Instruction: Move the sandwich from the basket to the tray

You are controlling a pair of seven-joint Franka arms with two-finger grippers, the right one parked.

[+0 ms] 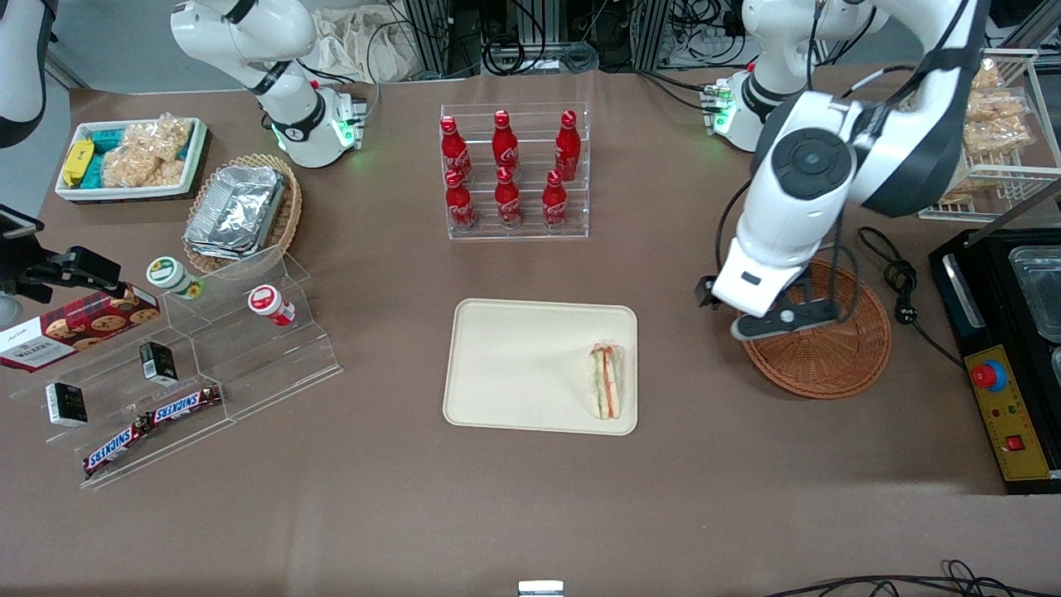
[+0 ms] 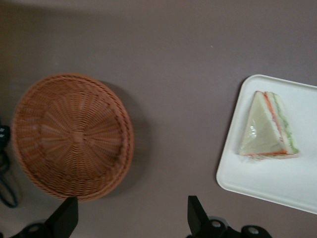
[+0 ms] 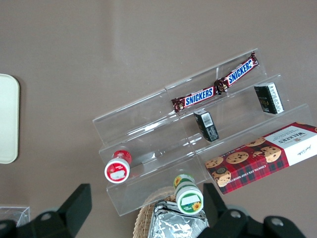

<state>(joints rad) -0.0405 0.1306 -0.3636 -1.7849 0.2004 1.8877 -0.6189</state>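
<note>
My gripper (image 1: 779, 319) hung above the rim of the round wicker basket (image 1: 837, 361), on the edge nearest the tray (image 1: 514, 365). From the front, my wrist and forearm covered much of the basket, and I could not see into it properly. My wrist camera gave what the front could not: the whole woven bowl of the basket (image 2: 72, 135) lay bare, nothing in it.

My fingers (image 2: 66, 218) were spread wide with nothing between them, only brown table showing in the gap; the front view showed just the dark bar of the hand and hid the fingertips.

The sandwich (image 1: 606, 381) lay flat on the tray, close against the rim at the end toward my arm. The wrist view showed it (image 2: 268, 128) as a wrapped triangle with the orange and green filling along one edge, and only one end of the tray (image 2: 267, 181) under it. The front alone showed the rest of the table: six red cola bottles (image 1: 507, 170) in a clear rack, farther from the camera than the tray.
</note>
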